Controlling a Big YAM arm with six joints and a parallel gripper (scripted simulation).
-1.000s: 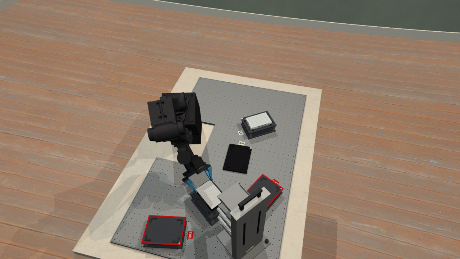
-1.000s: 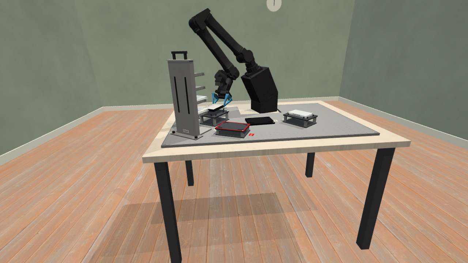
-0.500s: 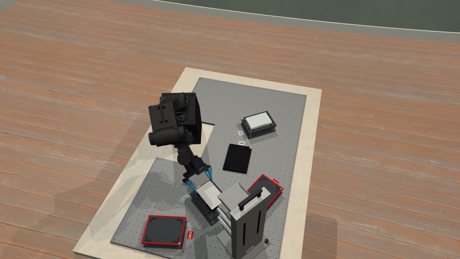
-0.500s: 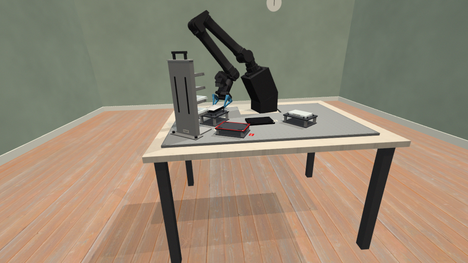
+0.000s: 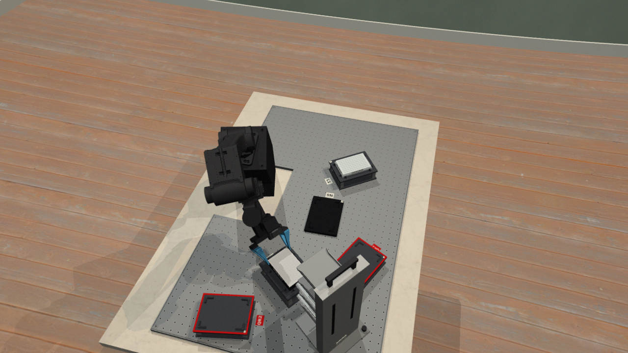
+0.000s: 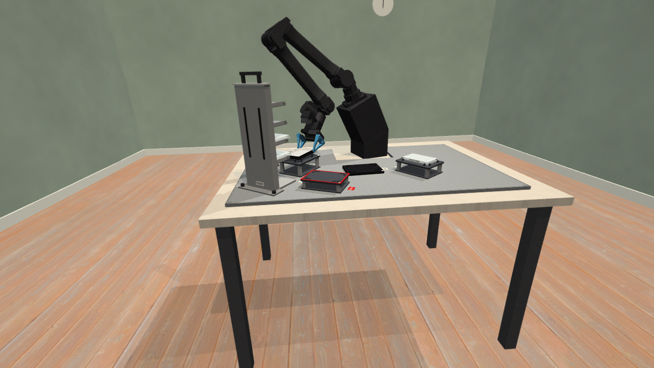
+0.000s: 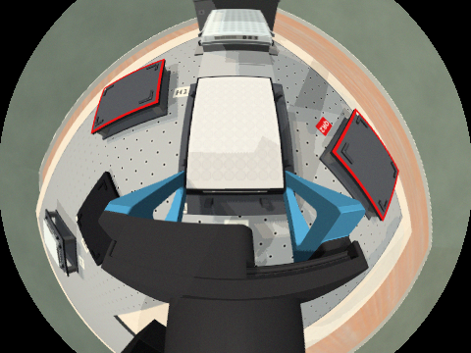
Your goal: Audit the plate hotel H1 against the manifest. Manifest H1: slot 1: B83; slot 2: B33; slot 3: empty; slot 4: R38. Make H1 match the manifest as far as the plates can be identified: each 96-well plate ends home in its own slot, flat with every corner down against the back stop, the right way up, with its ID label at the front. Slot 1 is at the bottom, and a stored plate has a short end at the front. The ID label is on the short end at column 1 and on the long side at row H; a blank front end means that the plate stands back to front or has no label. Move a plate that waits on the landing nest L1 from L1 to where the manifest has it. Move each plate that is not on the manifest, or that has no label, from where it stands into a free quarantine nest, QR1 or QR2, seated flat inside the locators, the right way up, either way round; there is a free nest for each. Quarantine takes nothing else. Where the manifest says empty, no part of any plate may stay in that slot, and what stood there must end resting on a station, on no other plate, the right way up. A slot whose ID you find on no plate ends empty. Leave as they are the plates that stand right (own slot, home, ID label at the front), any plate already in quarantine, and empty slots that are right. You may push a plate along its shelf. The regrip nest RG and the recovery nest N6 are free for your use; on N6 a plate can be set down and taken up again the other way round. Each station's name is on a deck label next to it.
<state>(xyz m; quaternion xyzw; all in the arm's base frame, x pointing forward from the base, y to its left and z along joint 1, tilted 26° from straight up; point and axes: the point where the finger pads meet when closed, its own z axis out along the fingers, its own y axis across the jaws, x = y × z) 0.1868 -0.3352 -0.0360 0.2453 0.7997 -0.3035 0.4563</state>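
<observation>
Plate (image 7: 230, 133) lies straight ahead of the jaws, its long axis running directly away from them toward the hotel (image 5: 340, 302). Its near short end sits between the blue fingers, one on each long side. The jaws stand wide and look closed across the plate's width, so I judge it gripped by that end. Below the jaws the plate is down over a raised nest (image 6: 299, 165). In the exterior view its far end seems to ride a little lower than the gripped end, so it is probably not yet flat. Its upper face reads pale and nearly smooth, and which way up it lies cannot be told.

The coming move likely turns on that alignment: plate, nest and hotel front share one line ahead of the jaws, so a release should be followed by a straight pull-back or lift.

Room is tight ahead, where the plate's far end comes close to the hotel shelves, with another plate (image 7: 235, 29) stored just beyond. To the right of the jaws lies red-edged nest QR2 (image 7: 365, 164), to the left the other red-edged nest (image 7: 131, 105); both are apart from the plate and hold nothing. Behind and above the jaws the space over the surface (image 6: 457, 176) is open
</observation>
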